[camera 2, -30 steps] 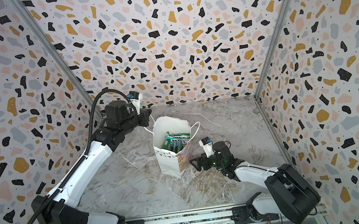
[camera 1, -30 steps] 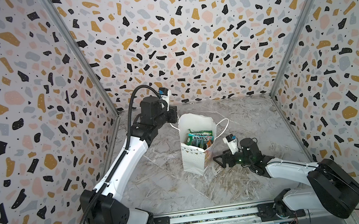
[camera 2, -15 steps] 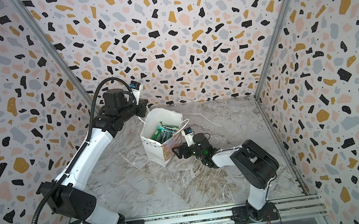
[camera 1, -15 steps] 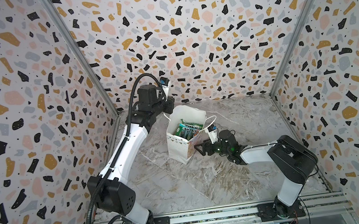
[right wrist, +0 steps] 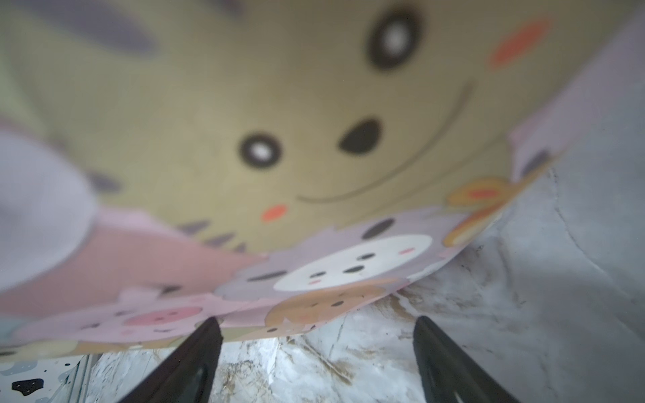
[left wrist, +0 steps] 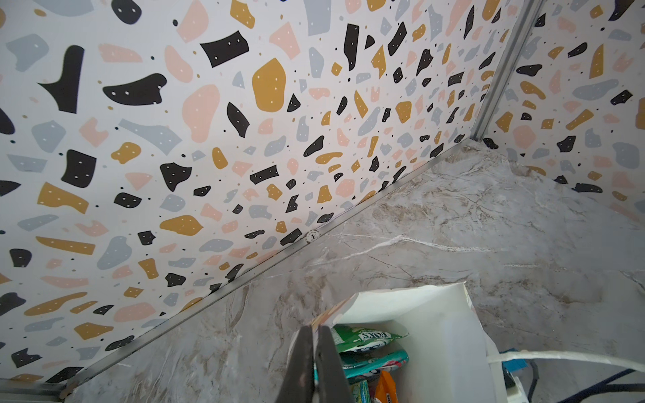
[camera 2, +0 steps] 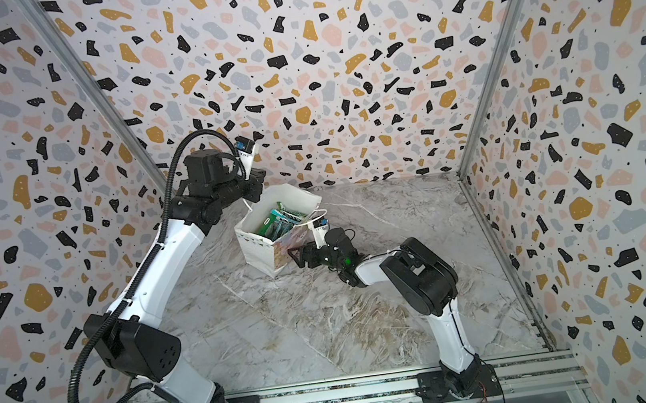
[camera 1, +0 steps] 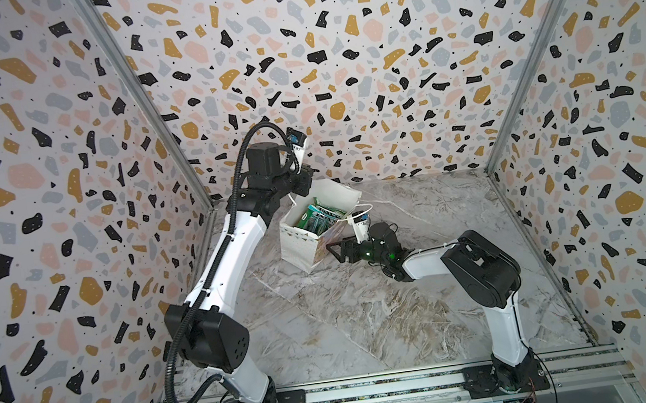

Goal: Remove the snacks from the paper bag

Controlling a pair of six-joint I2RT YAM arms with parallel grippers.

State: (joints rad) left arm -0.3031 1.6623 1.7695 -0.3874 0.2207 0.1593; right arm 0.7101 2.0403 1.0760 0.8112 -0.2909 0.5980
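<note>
Left tool is clamped shut on the left handle of the paper bag, at its 11 o'clock corner. Right tool is held wide and empty, low against the bag's printed side at 4 o'clock. The FOX'S snacks are seen inside the bag, toward 11 o'clock on the bench. The bag appears to be steadied, with nothing taken out yet. Next, the base may need gripping for a tip-out.

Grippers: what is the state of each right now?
Left gripper: shut on the paper bag's left handle.
Right gripper: open, holding nothing, beside the bag's printed side.
</note>
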